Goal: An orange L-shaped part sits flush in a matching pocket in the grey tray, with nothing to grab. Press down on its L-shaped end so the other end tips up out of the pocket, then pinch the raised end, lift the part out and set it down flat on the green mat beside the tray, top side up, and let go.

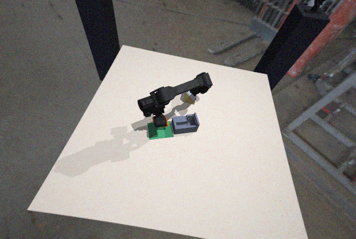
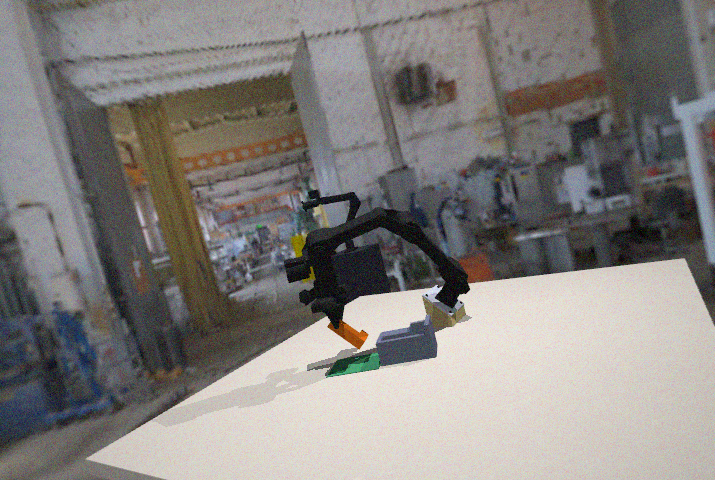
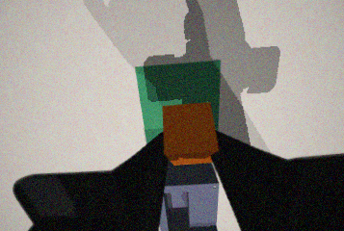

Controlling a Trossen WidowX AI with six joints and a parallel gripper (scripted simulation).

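The orange L-shaped part point(image 2: 347, 333) point(image 3: 190, 130) is held in the air above the green mat. It is tilted, with its free L-shaped end lower and towards the tray in the exterior view. In the top view most of it is hidden behind the fingers. My gripper point(image 2: 337, 324) point(image 3: 186, 136) is shut on the part's raised end. The green mat point(image 1: 163, 134) point(image 2: 349, 368) point(image 3: 143, 103) lies flat beside the grey tray point(image 1: 185, 130) point(image 2: 407, 350) point(image 3: 203, 203). The tray's pocket is empty.
The tray stands against the mat's edge, with a raised wall at its far end from the mat. A tan and white block point(image 1: 189, 97) point(image 2: 442, 313) is at the arm's base, behind the tray. The arm's shadow falls across the mat and the table point(image 1: 197, 174).
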